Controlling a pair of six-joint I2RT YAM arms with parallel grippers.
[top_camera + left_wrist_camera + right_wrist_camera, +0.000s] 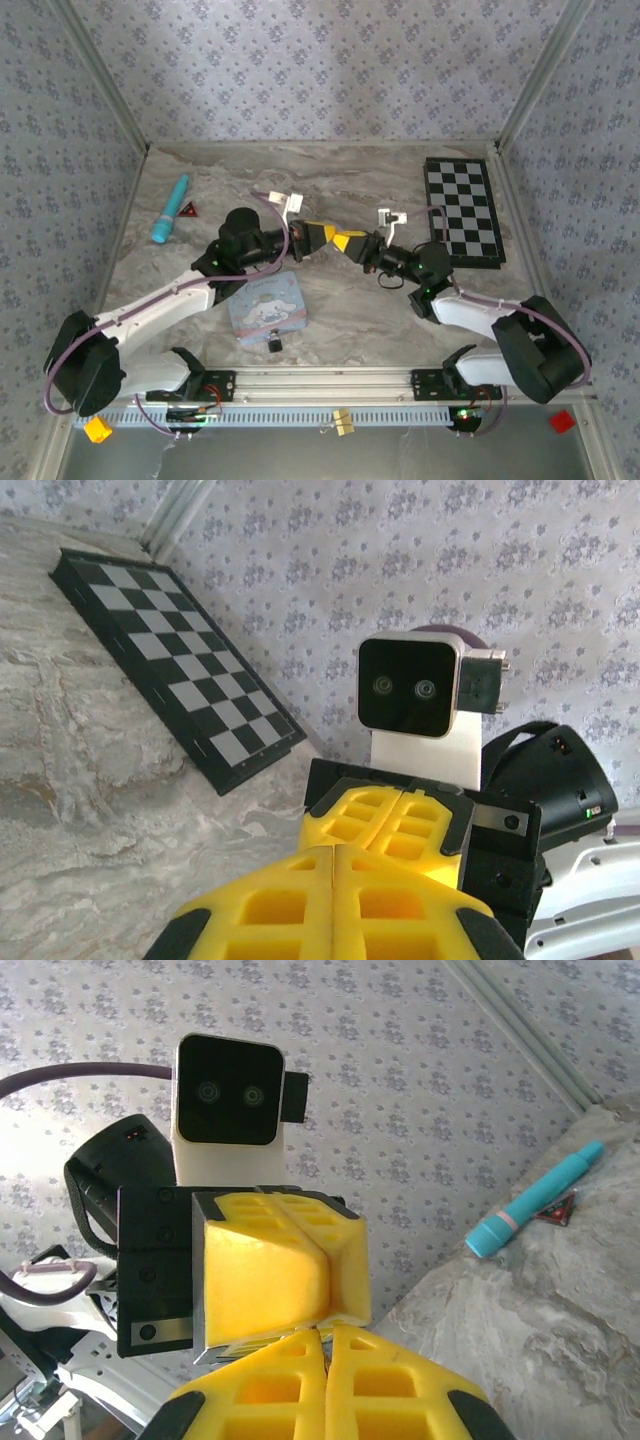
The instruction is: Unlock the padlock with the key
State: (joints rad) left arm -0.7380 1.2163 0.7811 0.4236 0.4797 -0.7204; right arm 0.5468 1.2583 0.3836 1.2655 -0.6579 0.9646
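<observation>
at the near edge, the padlock (272, 343) is seen beside the tin (268, 305). beyond, left gripper (330, 238) and right gripper (347, 242) are closed tip to tip; a held key cannot be confirmed. key transfer is judged current; keyhole alignment is needed next.

- Back wall (320, 70), at 12 o'clock in the top view: grey-lilac wallpaper with a small repeating floral sprig.
- Left wall (50, 150) at 9 o'clock and right wall (590, 150) at 3 o'clock carry the same paper and slant inward toward the back.
- Two pale metal corner posts, one at 11 o'clock (100, 75) and one at 1 o'clock (540, 70), run along the seams where the walls meet.
- Table (330, 180): a marble-patterned top, beige-grey with darker veining, reaching all three walls.
- Aluminium rail (320, 380) at 6 o'clock runs along the table's near edge, with a slotted white strip (300, 415) just below it.
- The light is even and diffuse, and shadows on the tabletop are soft.
</observation>
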